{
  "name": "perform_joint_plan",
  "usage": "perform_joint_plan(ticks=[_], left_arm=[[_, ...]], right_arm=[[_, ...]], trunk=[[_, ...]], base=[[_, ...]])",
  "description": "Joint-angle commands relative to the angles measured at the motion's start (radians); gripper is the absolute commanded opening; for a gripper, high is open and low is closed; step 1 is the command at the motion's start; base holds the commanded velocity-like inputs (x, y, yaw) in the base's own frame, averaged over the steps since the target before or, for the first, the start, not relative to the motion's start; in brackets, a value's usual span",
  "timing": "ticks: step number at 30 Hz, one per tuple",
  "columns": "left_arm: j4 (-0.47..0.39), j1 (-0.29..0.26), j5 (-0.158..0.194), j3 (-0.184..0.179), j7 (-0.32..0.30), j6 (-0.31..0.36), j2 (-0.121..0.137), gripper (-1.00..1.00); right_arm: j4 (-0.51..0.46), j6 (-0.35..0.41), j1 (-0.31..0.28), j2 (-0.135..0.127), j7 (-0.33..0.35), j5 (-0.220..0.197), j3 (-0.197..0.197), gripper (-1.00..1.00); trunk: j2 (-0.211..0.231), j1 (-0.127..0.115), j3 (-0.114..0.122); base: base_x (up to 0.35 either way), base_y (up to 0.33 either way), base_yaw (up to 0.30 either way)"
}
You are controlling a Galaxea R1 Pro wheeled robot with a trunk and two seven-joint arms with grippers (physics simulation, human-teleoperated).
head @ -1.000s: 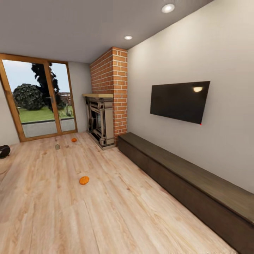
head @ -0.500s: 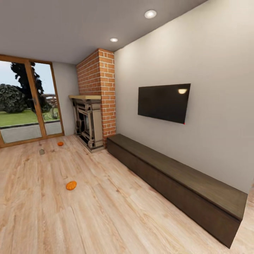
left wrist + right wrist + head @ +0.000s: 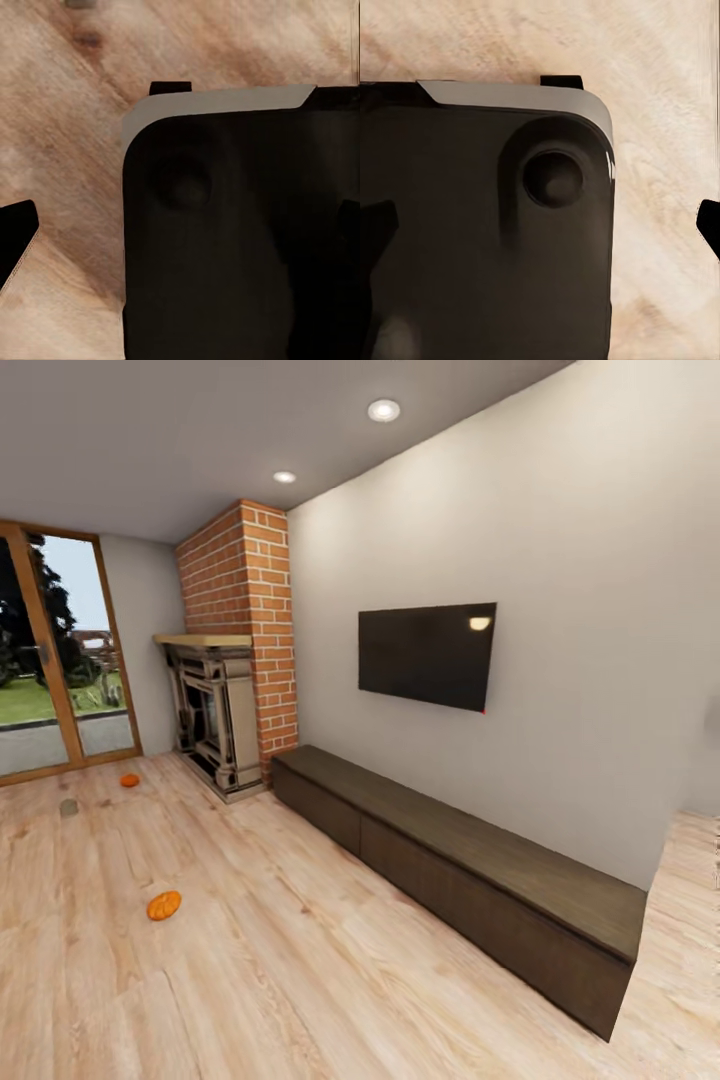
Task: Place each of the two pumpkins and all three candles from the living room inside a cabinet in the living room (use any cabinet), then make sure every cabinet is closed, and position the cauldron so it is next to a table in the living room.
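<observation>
Two orange pumpkins lie on the wood floor in the head view: the nearer pumpkin (image 3: 164, 905) at the left, the farther pumpkin (image 3: 130, 780) close to the glass door. A small grey candle (image 3: 68, 808) stands between them, further left. The long dark-brown cabinet (image 3: 450, 860) runs along the right wall under the TV with its fronts shut. The cauldron and the table are out of view. My left gripper (image 3: 180, 240) and right gripper (image 3: 540, 229) hang over my dark base, fingertips wide apart, holding nothing.
A grey fireplace (image 3: 215, 720) with a red-brick chimney (image 3: 240, 620) stands at the cabinet's far end. A black TV (image 3: 427, 656) hangs on the wall. The glass door (image 3: 50, 670) is at the far left. Open wood floor (image 3: 300, 960) lies between me and the pumpkins.
The head view has swung to the right, so the whole room has slid left in the picture. The cauldron has passed out at the left edge. Nothing on the floor has moved.
</observation>
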Motion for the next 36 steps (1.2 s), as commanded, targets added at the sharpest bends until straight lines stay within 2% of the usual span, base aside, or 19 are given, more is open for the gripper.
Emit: perform_joint_plan(ticks=[1, 15, 36], left_arm=[[-0.003, 0.001, 0.0, 0.0, 0.001, 0.0, 0.0, 1.0], [-0.005, 0.001, 0.001, 0.0, 0.002, 0.0, -0.001, 1.0], [-0.005, 0.001, 0.001, 0.0, 0.002, 0.0, 0.002, 1.0]], right_arm=[[0.0, 0.0, -0.001, 0.0, 0.0, 0.0, -0.001, 1.0], [0.0, -0.001, -0.001, 0.0, 0.0, -0.001, -0.001, 1.0], [0.0, -0.001, -0.001, 0.0, 0.0, 0.0, -0.001, 1.0]], trunk=[[0.0, 0.0, 0.0], [0.0, 0.0, 0.005], [0.0, 0.0, 0.016]], base=[[0.194, -0.152, -0.209], [0.24, -0.204, -0.095], [0.257, -0.189, -0.23]])
